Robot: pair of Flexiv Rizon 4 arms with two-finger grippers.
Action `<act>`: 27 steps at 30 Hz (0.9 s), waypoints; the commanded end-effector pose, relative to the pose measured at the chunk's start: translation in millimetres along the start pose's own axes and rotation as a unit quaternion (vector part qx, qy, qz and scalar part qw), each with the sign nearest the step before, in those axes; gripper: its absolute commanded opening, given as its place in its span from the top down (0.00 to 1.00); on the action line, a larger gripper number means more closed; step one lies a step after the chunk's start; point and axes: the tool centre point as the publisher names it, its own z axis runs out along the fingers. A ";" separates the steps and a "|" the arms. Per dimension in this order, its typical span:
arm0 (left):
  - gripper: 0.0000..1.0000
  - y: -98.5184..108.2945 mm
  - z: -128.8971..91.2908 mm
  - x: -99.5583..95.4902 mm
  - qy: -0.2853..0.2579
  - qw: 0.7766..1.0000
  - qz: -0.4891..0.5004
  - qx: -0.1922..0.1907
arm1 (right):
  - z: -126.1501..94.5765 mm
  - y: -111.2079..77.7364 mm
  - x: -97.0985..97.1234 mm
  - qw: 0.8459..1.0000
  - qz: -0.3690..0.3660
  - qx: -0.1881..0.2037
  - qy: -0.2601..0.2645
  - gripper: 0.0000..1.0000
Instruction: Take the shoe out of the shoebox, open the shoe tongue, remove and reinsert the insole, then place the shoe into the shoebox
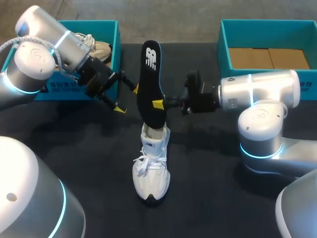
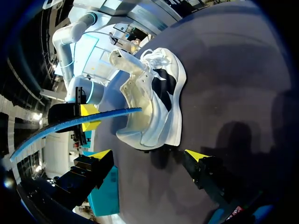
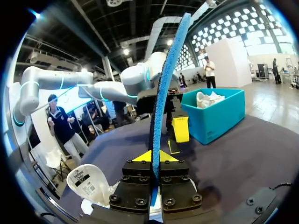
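A white shoe point(image 1: 151, 171) lies on the black table, toe toward the front edge, tongue pulled open. My right gripper point(image 1: 158, 104) is shut on a black insole point(image 1: 150, 74) with a blue underside. The insole stands above the shoe with its lower end at the shoe's opening. My left gripper point(image 1: 127, 99) is open just left of the insole, touching nothing. In the left wrist view the shoe point(image 2: 161, 107) lies ahead of the open left gripper point(image 2: 148, 155), with the insole's edge point(image 2: 74, 123) beside it. In the right wrist view the insole point(image 3: 164, 88) rises from the right gripper point(image 3: 152, 157).
A teal shoebox point(image 1: 117, 54) at the back left holds a second shoe point(image 1: 98, 48). Another teal box point(image 1: 224, 47) with a cardboard bottom stands at the back right. In the right wrist view the teal shoebox point(image 3: 219, 119) stands beyond my left gripper point(image 3: 180, 128).
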 end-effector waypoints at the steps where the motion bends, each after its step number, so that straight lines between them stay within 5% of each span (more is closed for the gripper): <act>1: 0.00 3.0 0.1 -0.5 0.001 1.000 0.000 0.002 | -2.8 3.4 3.5 1.000 -0.001 -0.003 0.000 1.00; 27: 0.00 3.0 0.1 -0.5 0.001 1.000 0.000 0.002 | -11.7 -8.4 -1.2 0.997 0.050 -0.051 0.013 1.00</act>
